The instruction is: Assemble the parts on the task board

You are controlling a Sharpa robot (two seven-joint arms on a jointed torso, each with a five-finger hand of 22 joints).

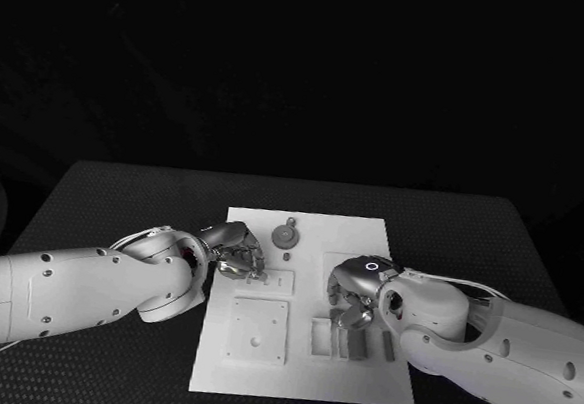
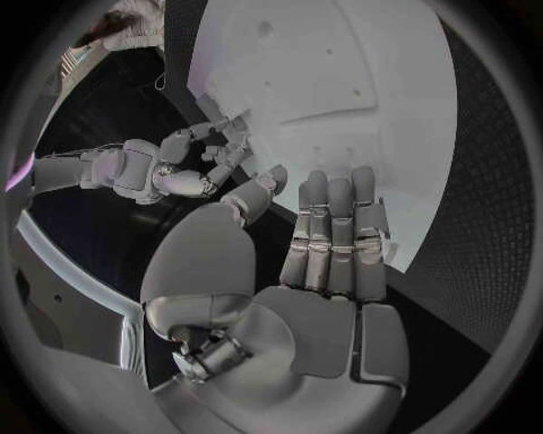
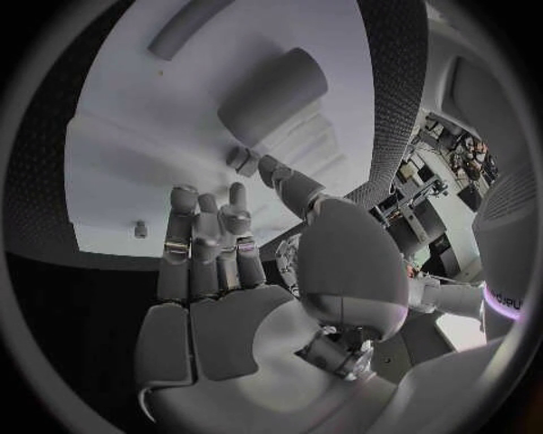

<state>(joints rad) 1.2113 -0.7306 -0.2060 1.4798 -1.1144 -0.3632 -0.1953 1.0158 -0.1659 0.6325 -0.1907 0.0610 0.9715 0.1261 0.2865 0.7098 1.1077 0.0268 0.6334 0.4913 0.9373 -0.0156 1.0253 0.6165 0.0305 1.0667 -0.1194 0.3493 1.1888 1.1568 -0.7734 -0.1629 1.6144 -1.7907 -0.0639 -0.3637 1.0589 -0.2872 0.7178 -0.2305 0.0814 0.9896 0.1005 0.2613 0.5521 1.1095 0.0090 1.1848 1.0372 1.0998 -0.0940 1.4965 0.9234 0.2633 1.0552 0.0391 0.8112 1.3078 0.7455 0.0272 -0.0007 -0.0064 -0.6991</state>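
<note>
Round keyed part point(image 1: 287, 234) lies flat on task board point(image 1: 375, 235): looks small, rigid, light; pinch its rim. Left hand point(image 1: 232, 252) and right hand point(image 1: 353, 293) both empty, fingers loosely bent.

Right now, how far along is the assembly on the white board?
Early, by the look of it. A round part lies loose near the far edge of the task board, and the square recess looks unfilled. Both hands are over the board: the left hand at its left edge, the right hand above the slotted section. In both wrist views the fingers are partly bent and hold nothing. Placing parts remains.
</note>
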